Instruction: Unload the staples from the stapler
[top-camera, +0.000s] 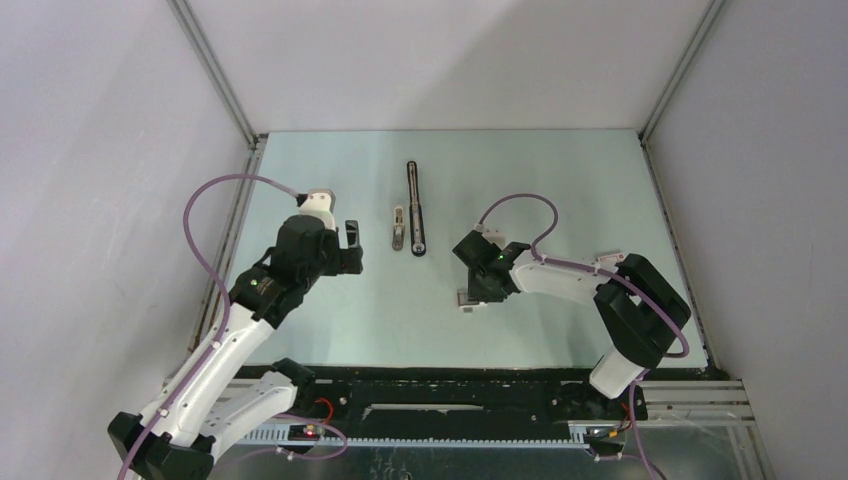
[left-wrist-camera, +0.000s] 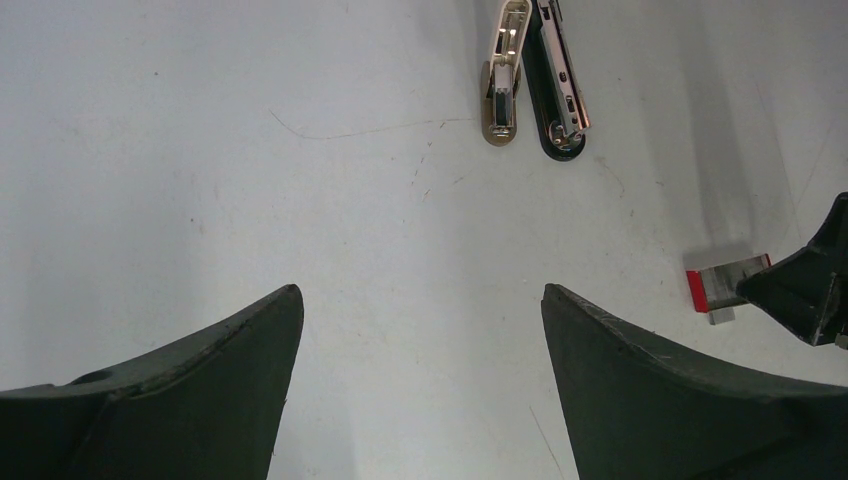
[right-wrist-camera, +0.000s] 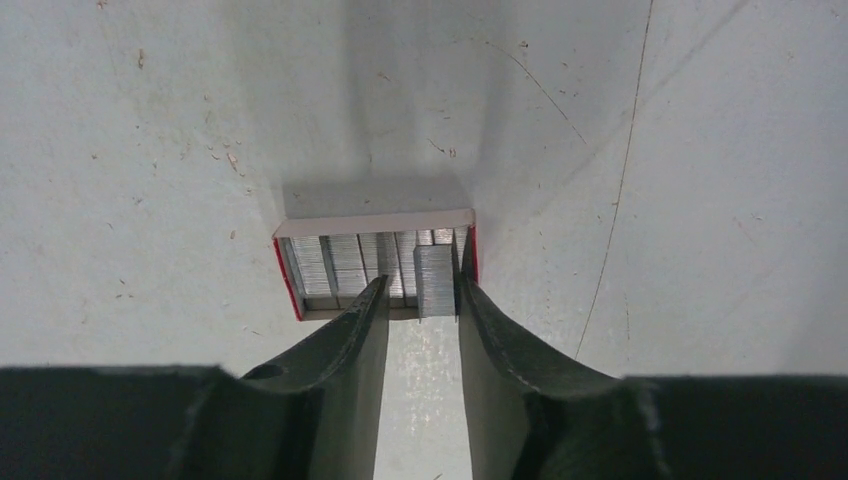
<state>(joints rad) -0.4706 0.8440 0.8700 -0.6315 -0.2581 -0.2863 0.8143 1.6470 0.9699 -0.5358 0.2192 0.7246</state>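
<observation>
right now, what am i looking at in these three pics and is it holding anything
Two robot arms stand bolted at the near edge of a table, each with a two-finger gripper. The wide picture is from a fixed camera above and behind them; the other two are from wrist cameras, so the dark shapes are each arm's own fingers. On the table lie the stapler (a long thin black bar), a shorter pale metal piece beside it, and a small red-sided box of staples. The left gripper is wide open and empty. The right gripper reaches around a strip of staples at the box; whether it pinches the strip is unclear.
</observation>
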